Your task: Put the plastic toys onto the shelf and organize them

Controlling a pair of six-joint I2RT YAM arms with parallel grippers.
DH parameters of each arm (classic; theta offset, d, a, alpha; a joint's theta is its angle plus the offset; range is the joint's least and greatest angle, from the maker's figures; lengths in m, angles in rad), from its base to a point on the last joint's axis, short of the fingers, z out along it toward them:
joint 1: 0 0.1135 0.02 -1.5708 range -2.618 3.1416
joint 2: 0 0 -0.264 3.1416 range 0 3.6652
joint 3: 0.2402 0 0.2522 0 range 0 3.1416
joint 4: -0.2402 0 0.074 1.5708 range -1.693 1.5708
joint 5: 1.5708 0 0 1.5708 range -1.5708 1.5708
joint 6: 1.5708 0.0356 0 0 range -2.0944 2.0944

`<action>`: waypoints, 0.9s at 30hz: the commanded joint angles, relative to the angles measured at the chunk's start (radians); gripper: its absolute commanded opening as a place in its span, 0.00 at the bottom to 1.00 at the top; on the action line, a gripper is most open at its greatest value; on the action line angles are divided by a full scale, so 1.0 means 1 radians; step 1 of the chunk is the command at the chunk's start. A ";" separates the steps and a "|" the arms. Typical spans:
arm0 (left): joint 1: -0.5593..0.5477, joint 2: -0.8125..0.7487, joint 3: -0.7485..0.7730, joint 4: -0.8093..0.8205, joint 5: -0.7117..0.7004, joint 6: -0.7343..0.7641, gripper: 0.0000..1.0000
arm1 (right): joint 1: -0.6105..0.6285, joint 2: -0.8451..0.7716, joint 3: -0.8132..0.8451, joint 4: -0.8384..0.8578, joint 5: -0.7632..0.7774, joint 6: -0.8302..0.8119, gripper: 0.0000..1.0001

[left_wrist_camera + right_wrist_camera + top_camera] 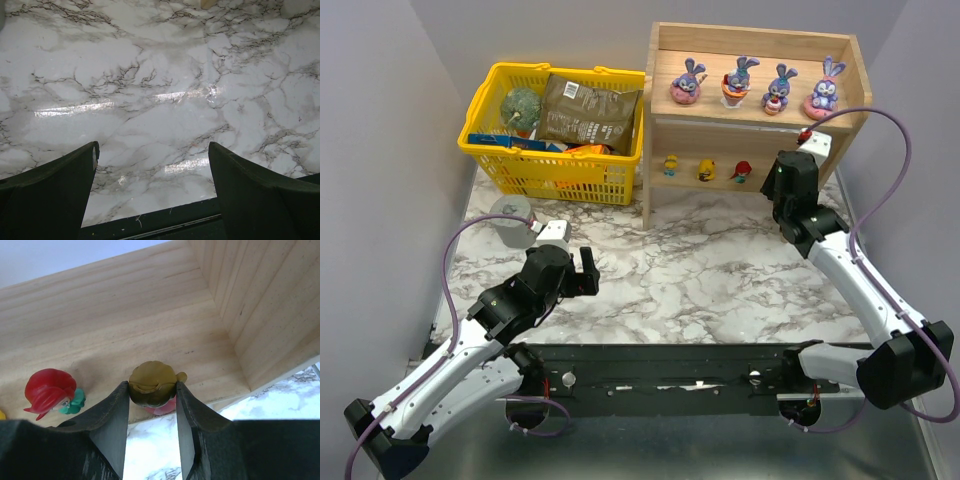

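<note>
Dark fingers of the right claw fill the bottom of its wrist view, closed narrowly on the head of a brown-headed figurine. The grip is on the head alone, out at the fingertips. The figurine's pink base hangs at the very front lip of the shelf's lower tier, near its right end. Whether that base rests on the wood I cannot tell.

That is the main hazard. If the claw lets go here, a base half over the lip would probably tip forward off the shelf onto the bench. A push deeper towards the shelf's back wall looks wise first.

The second risk is to the neighbours. The red-haired figurine stands just left of the held one on the same tier. A finger swinging outward on release, or a sideways drift, could knock it over. Two yellow figurines stand further left and seem safe. On the other side the shelf's right wall is close, so a wide opening might catch it.

Third, the wrist sits right against the front of the shelf under the upper tier. A careless lift on the way out could jolt the unit and topple the four bunnies lined up on that tier. The toy could also cling to a pad and be dragged back out.

Well in front and to the left of the shelf, the left claw hangs over bare bench with its jaws spread wide and nothing in them. The yellow basket stands just beside the shelf's left wall.
</note>
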 commanded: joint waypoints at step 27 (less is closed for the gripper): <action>0.005 -0.005 0.006 0.007 -0.001 0.005 0.99 | -0.020 0.024 -0.064 0.083 0.074 -0.081 0.33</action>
